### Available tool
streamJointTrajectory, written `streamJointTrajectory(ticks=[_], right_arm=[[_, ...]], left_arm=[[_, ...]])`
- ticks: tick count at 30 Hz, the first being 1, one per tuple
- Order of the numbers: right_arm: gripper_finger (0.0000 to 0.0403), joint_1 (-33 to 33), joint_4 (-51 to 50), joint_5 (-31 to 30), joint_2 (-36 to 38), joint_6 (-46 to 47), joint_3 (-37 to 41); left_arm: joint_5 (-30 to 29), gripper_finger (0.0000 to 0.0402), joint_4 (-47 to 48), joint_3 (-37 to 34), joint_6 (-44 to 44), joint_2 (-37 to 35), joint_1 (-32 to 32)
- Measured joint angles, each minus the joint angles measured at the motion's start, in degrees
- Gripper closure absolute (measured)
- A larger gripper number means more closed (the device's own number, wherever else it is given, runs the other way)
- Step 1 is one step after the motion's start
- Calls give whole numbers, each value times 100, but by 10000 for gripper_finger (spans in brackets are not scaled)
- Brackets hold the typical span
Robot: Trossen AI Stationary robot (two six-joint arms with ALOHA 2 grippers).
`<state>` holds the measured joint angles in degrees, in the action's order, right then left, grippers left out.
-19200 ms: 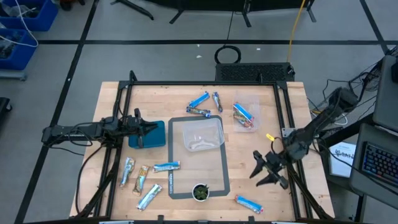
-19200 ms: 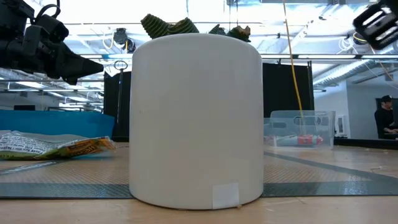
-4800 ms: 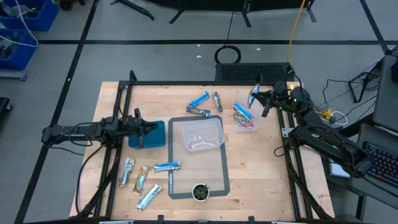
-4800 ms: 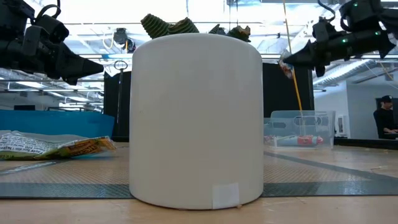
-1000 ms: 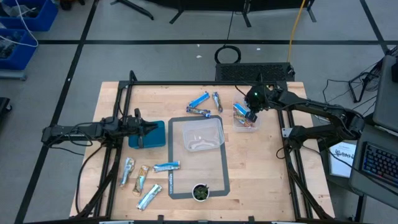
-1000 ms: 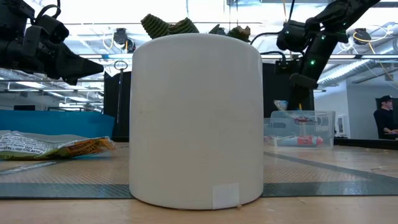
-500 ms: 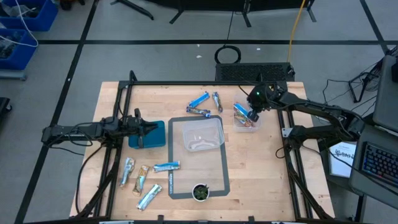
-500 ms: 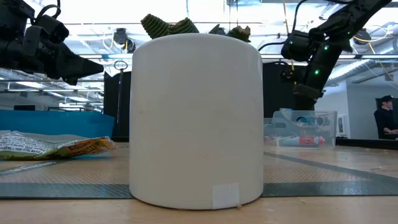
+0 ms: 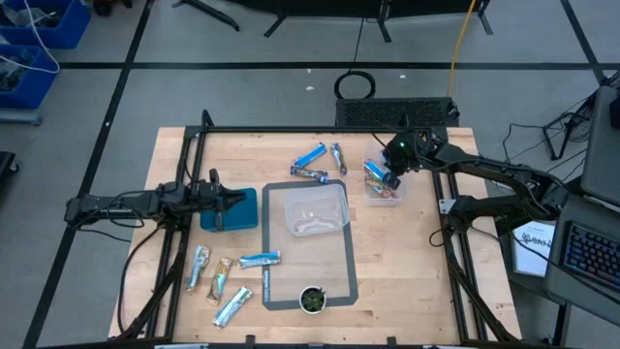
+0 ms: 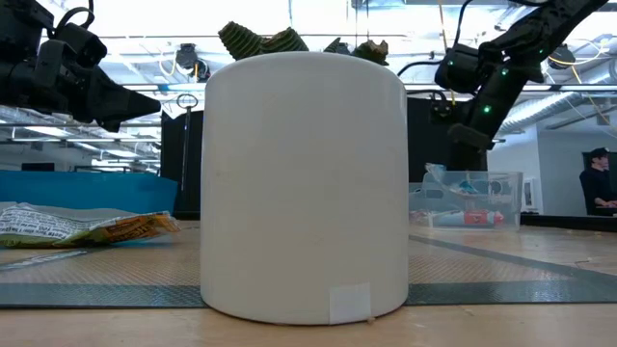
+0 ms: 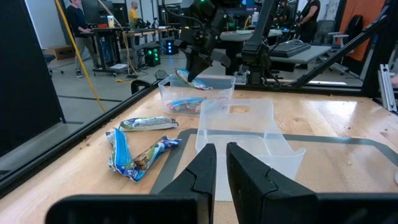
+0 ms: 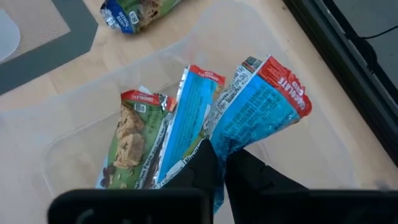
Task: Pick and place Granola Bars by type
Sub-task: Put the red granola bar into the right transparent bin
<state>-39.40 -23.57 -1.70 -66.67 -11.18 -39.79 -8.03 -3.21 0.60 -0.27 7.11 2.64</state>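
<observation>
My right gripper (image 9: 391, 178) is at the far right, lowered into a small clear container (image 9: 384, 194), and is shut on a blue granola bar with a red end (image 12: 258, 109). Two more bars lie in that container: a blue one (image 12: 186, 118) and a green-pictured one (image 12: 132, 134). Three bars (image 9: 310, 155) lie on the wood at the far side, and several (image 9: 222, 279) lie at the near left. My left gripper (image 11: 221, 167) waits shut and level at the left, by a blue bin (image 9: 242, 208). My right gripper pinches the blue and red bar by its near end (image 12: 219, 148) between its two fingers. The fingers slant down into the container from the table's right side and lie along the bar. The bar's red end (image 12: 285, 82) points away, beside the other two bars.
A larger clear container (image 9: 312, 208) stands on a grey mat (image 9: 344, 267) at mid-table. A small round dark green thing (image 9: 312, 299) sits on the mat's near edge. A white cylinder (image 10: 304, 183) fills the middle of the low view. Black frame rails (image 9: 446, 174) border the table.
My right arm has moved from the table's right side to over the small clear container and lower down, and it now holds a bar it did not hold before. The left arm has kept still.
</observation>
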Motion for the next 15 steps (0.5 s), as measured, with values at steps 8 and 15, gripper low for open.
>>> streamJointTrajectory(ticks=[8, 15], right_arm=[[322, 0, 116, -14, 0, 149, 0], [289, 0, 115, -17, 0, 150, 0]], left_arm=[[0, 360, -2, 0, 0, 0, 2], [0, 360, -2, 0, 1, -1, 2]])
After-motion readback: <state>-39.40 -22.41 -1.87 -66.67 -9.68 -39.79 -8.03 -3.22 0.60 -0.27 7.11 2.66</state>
